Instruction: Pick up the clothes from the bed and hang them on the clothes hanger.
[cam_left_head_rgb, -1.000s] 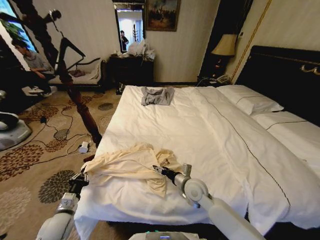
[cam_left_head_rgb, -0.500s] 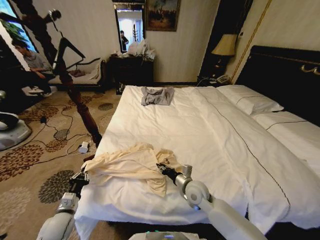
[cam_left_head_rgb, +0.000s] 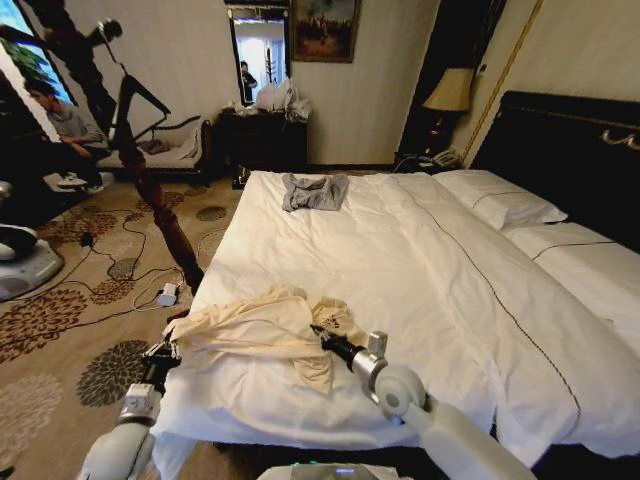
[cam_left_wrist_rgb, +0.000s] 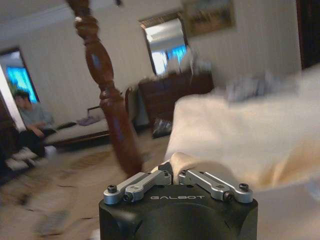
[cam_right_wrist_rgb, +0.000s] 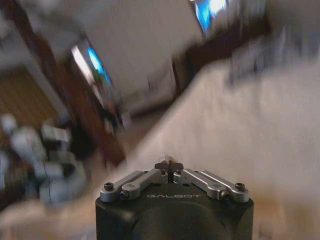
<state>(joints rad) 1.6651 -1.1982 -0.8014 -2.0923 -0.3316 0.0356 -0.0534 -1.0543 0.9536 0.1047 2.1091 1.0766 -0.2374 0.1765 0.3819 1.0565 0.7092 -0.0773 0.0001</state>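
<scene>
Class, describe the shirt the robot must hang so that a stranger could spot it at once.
Find the big white bed. On its near corner by the carpet lies the crumpled clothes. It is cream-yellow and large, unlike the small grey garment at the far end.

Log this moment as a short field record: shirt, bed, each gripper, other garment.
shirt: cream clothes, crumpled at the bed's near left corner
bed: white sheets, black headboard
left gripper: at the bed's corner, shut on a fold of the clothes
right gripper: at the shirt's right edge, fingers shut
other garment: grey garment at the far end of the bed
</scene>
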